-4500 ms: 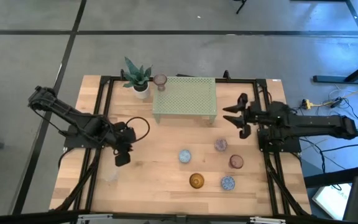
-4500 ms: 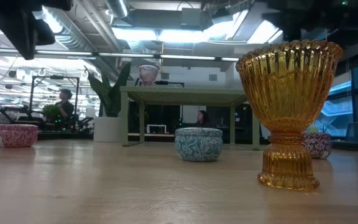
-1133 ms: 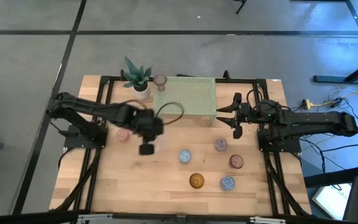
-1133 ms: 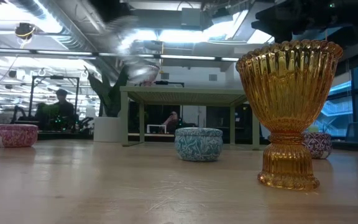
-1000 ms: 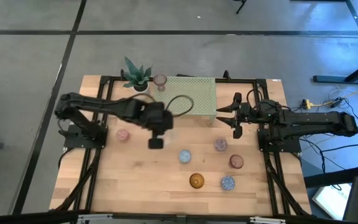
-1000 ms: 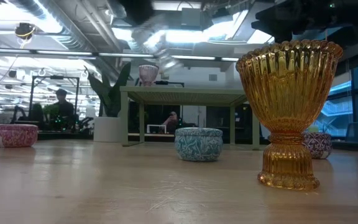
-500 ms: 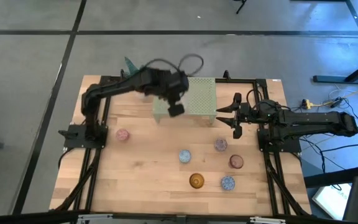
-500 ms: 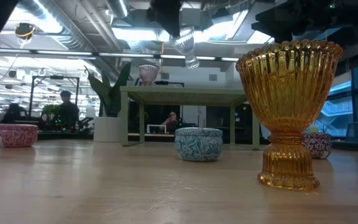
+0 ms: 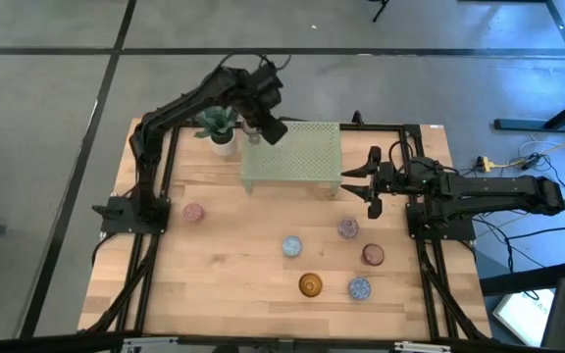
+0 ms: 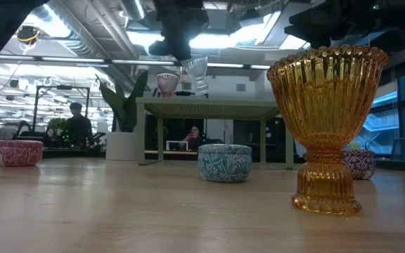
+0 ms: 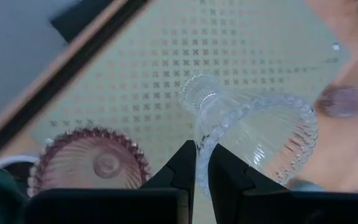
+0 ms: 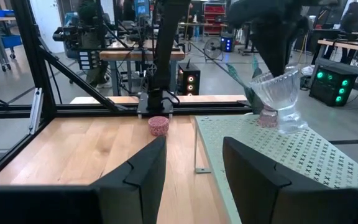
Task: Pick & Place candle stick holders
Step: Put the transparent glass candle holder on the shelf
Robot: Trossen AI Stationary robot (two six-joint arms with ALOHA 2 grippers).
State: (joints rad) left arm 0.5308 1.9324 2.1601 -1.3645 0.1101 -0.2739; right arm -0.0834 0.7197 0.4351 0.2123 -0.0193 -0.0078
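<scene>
Compared with half a second ago, the left tool (image 9: 272, 130) has travelled from above the front of the pale green perforated stand (image 9: 297, 157) to its back left corner, and it is still clamped on the rim of a clear glass holder (image 11: 253, 134). That cup hangs tilted just above the stand top, just beside the pinkish-brown holder (image 11: 93, 160) standing there, with the potted plant (image 9: 216, 123) near on the tool's other side. The right tool (image 9: 368, 182) has not moved; it hovers with fingers parted and nothing between them, just off the stand's right end.

The wooden table (image 9: 233, 275) carries a pink mosaic holder (image 9: 194, 213) well apart to the left, then a blue one (image 9: 291, 245), an amber goblet (image 9: 310, 285), and three more cups below the right tool. Bare wood lies open along the front left. Beyond the table, people sit at benches in a workshop
</scene>
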